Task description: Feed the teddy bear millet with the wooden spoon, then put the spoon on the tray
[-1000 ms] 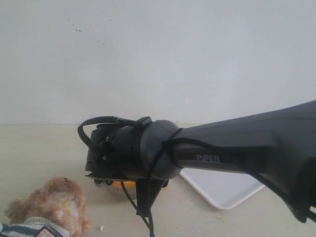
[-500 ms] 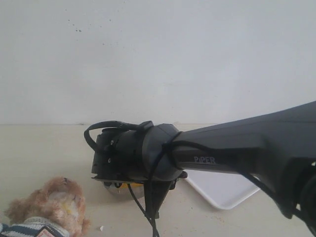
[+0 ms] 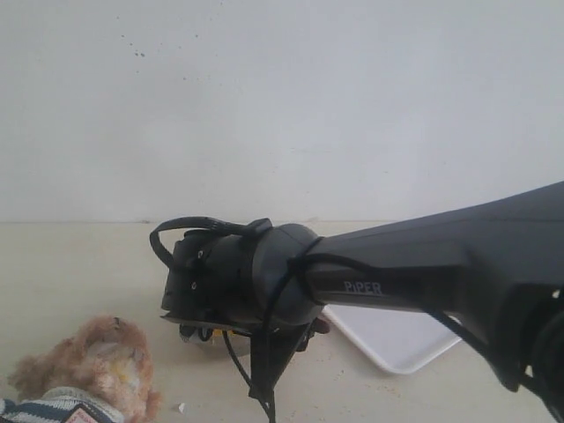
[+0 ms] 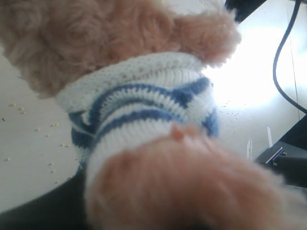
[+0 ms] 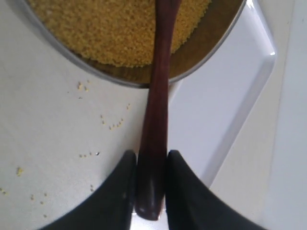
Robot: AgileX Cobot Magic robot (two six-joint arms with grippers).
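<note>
Over the bowl (image 5: 72, 57), the right fingers (image 5: 122, 187) pinch the spoon (image 5: 160, 72) by its handle end, and it reaches across the millet (image 5: 110, 28). From the exterior view, the tray (image 3: 397, 339) lies at the bowl's 3 o'clock and the bear (image 3: 97, 361) at its 8 o'clock on the worktop (image 3: 70, 264). Whether the left fingers are spread cannot be told.

The right arm (image 3: 397, 273) cuts straight across the exterior view, so the steel bowl (image 3: 207, 340) is nearly all hidden behind it, and so is the tray (image 3: 397, 344) corner nearest that bowl. The teddy bear (image 3: 92, 366) beside the bowl is chopped off by the frame edge, and up close its paw (image 4: 192, 187) is pure blur. In the right wrist view the wooden spoon (image 5: 156, 120) runs out of frame over the bowl, its scoop end unseen.
</note>
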